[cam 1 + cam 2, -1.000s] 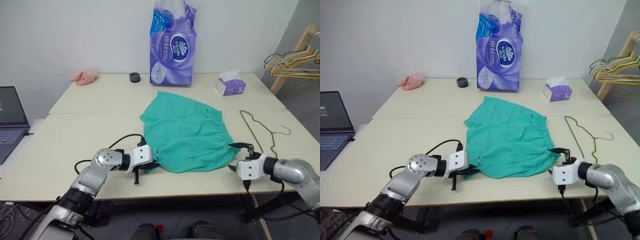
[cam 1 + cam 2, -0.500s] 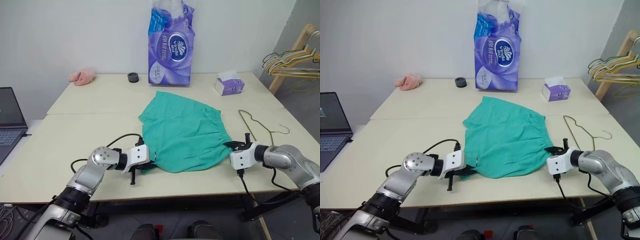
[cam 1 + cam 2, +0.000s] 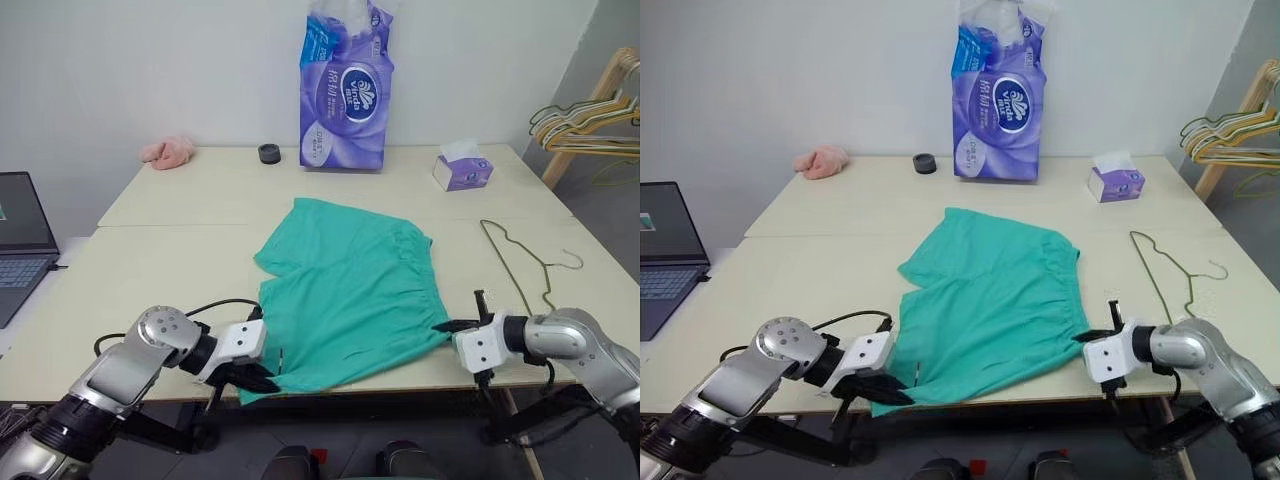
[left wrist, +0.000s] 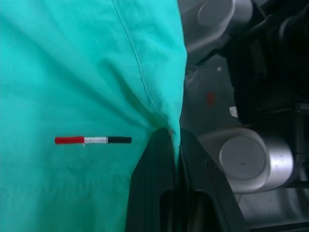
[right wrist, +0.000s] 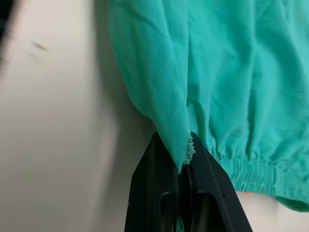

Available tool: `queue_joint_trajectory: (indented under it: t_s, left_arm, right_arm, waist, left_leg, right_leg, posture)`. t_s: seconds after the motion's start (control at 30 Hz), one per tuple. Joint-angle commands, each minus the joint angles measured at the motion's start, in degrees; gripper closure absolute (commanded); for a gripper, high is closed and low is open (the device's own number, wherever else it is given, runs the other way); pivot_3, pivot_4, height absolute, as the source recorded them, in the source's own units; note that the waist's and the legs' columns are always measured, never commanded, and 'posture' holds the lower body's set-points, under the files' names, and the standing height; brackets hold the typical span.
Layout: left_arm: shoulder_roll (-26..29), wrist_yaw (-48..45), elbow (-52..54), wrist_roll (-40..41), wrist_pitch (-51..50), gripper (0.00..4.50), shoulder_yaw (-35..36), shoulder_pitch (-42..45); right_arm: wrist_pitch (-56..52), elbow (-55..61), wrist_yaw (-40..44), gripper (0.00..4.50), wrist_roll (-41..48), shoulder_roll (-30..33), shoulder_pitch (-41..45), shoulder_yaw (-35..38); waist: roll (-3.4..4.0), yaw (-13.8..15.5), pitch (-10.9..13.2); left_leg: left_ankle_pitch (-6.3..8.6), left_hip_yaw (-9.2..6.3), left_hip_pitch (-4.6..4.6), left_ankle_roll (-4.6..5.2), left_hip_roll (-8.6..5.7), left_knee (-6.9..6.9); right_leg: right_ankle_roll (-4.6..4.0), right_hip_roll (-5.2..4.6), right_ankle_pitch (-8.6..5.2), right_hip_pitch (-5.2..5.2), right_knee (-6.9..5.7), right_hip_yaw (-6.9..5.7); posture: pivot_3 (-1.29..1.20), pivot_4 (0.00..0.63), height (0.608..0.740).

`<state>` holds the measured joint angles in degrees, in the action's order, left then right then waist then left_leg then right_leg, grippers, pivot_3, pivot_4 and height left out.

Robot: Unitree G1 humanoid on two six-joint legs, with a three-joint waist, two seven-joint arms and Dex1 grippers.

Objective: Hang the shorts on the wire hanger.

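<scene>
The teal-green shorts lie flat on the near table, their near hem reaching the front edge. My left gripper is shut on the hem corner at the near left; in the left wrist view the fingers pinch a fold of the cloth beside a small red, white and black mark. My right gripper is shut on the gathered waistband corner at the near right, and the right wrist view shows that pinch. The wire hanger lies flat to the right of the shorts, apart from them.
At the back of the table stand a purple tissue pack, a small tissue box, a black ring and a pink fluffy cloth. A laptop sits at the far left. A bunch of hangers hangs at the far right.
The right gripper shut on the waistband corner. The left gripper drew back toward the table's front edge, dragging the shorts nearer and spreading them; the left corner now sits at the edge.
</scene>
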<state>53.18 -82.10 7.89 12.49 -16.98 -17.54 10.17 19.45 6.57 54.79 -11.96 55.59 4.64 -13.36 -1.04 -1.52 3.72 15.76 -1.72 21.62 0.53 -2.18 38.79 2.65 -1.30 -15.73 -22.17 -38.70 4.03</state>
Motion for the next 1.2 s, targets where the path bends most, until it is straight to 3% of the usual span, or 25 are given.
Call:
queue_joint_trajectory:
  t_s: [0.03, 0.4, 0.43, 0.57, 0.8, 0.87, 1.0, 1.13, 1.2]
  left_arm:
    - [0.20, -0.26, 1.94, 0.66, 0.07, 4.50, 0.89, 0.42]
    - [-0.34, -2.38, 2.59, 1.21, -0.89, 4.50, -0.66, 0.15]
    - [-0.63, -2.15, 2.91, 1.60, -1.96, 4.05, -0.67, 0.06]
    - [-0.79, -2.45, 4.88, 3.46, -5.87, 3.07, -0.54, -0.37]
    - [-1.60, -1.52, 8.20, 7.17, -9.16, 0.92, 1.11, -1.04]
    - [-2.90, -0.54, 10.23, 9.84, -11.53, 0.36, 1.93, -0.17]
    - [-7.84, 6.41, 11.54, 13.71, -16.51, 0.36, 5.32, 2.91]
    - [-16.00, 17.55, 10.10, 14.51, -19.02, 0.36, 8.87, 7.50]
    - [-19.90, 23.47, 9.15, 12.06, -18.40, 0.36, 8.90, 9.89]
  right_arm:
    - [-5.64, 7.03, 3.35, 4.46, 4.21, 2.47, -2.01, 3.26]
    - [-7.02, 9.01, 6.26, 4.46, 4.76, 4.32, -3.21, 2.90]
    - [-6.58, 8.71, 6.87, 4.24, 4.61, 4.89, -3.15, 2.81]
    - [-5.17, 8.27, 9.40, 3.16, 5.13, 7.23, -3.46, 3.09]
    - [-7.82, 8.91, 13.55, 0.77, 10.79, 11.17, -4.05, 6.62]
    - [-14.88, 9.57, 14.14, 0.75, 16.64, 11.41, -4.43, 10.79]
    - [-31.48, 8.66, 10.70, 0.75, 26.17, 9.72, -3.80, 21.39]
    - [-48.94, 7.31, 1.47, 0.75, 34.27, 3.12, -2.03, 30.31]
    - [-54.58, 5.02, -7.67, 0.75, 32.80, -1.78, -0.57, 32.85]
  waist:
    - [-0.03, -0.13, 0.09]
    - [-0.03, -0.35, 0.39]
    - [-0.03, -0.35, 0.42]
    - [-0.05, -0.34, 0.53]
    - [-0.02, -0.36, 0.57]
    - [-0.02, -0.32, 0.58]
    - [-0.09, -0.17, 0.63]
    - [-0.16, -0.15, 0.64]
    - [-0.16, -0.19, 0.64]
  left_leg:
    - [0.00, 0.00, -0.01, 0.00, 0.00, 0.00]
    - [0.01, 0.03, -0.01, -0.01, 0.04, -0.02]
    - [0.01, 0.03, -0.01, -0.01, 0.04, -0.02]
    - [0.01, 0.05, -0.01, -0.01, 0.04, -0.01]
    - [0.01, 0.05, -0.01, -0.02, 0.07, -0.01]
    - [0.01, 0.05, -0.01, -0.02, 0.07, -0.01]
    - [0.01, 0.03, 0.02, -0.02, 0.07, 0.02]
    - [0.01, -0.06, 0.03, -0.02, 0.07, 0.04]
    - [0.01, -0.09, 0.06, -0.02, 0.04, 0.04]
  right_leg:
    - [0.00, 0.00, 0.00, 0.00, 0.00, 0.00]
    - [-0.04, 0.02, -0.06, -0.03, -0.01, -0.06]
    - [-0.04, 0.02, -0.06, -0.03, -0.01, -0.06]
    - [-0.03, 0.02, -0.06, -0.02, 0.00, -0.06]
    - [-0.03, 0.02, -0.06, -0.02, 0.01, -0.05]
    - [-0.03, 0.01, -0.06, -0.02, 0.01, -0.06]
    - [0.02, 0.00, -0.03, -0.01, 0.02, -0.05]
    - [0.07, 0.01, 0.01, 0.05, 0.05, -0.09]
    - [0.11, 0.01, 0.03, 0.05, 0.08, -0.07]
  posture:
    - [-0.06, 0.043, 0.740]
    - [-0.07, 0.049, 0.740]
    - [-0.07, 0.049, 0.740]
    - [-0.07, 0.050, 0.740]
    - [-0.07, 0.049, 0.740]
    - [-0.07, 0.051, 0.740]
    - [-0.07, 0.056, 0.740]
    - [-0.07, 0.058, 0.740]
    - [-0.08, 0.060, 0.740]
